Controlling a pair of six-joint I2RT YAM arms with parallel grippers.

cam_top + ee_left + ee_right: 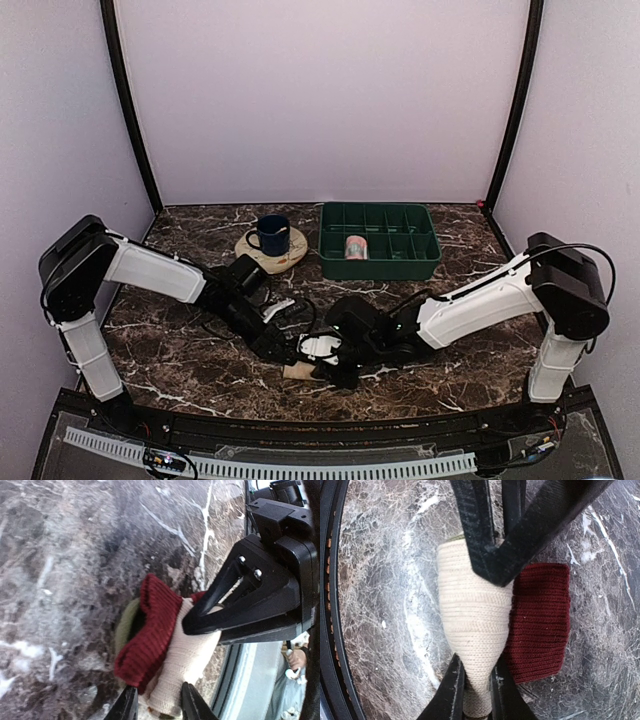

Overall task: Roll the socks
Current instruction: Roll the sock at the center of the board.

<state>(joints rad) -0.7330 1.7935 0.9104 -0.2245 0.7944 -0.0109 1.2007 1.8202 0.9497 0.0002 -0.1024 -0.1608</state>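
The cream sock lies rolled into a bundle on the marble near the front edge, its maroon cuff folded beside it. My right gripper is shut on the narrowed end of the cream roll, pinching it. My left gripper straddles the other end of the roll with its fingers apart and a gap on the cuff side. In the top view both grippers meet over the sock. A rolled pink sock sits in a compartment of the green tray.
The green compartment tray stands at the back right. A blue mug rests on a round tan coaster at the back centre. The table's front rail runs just in front of the sock.
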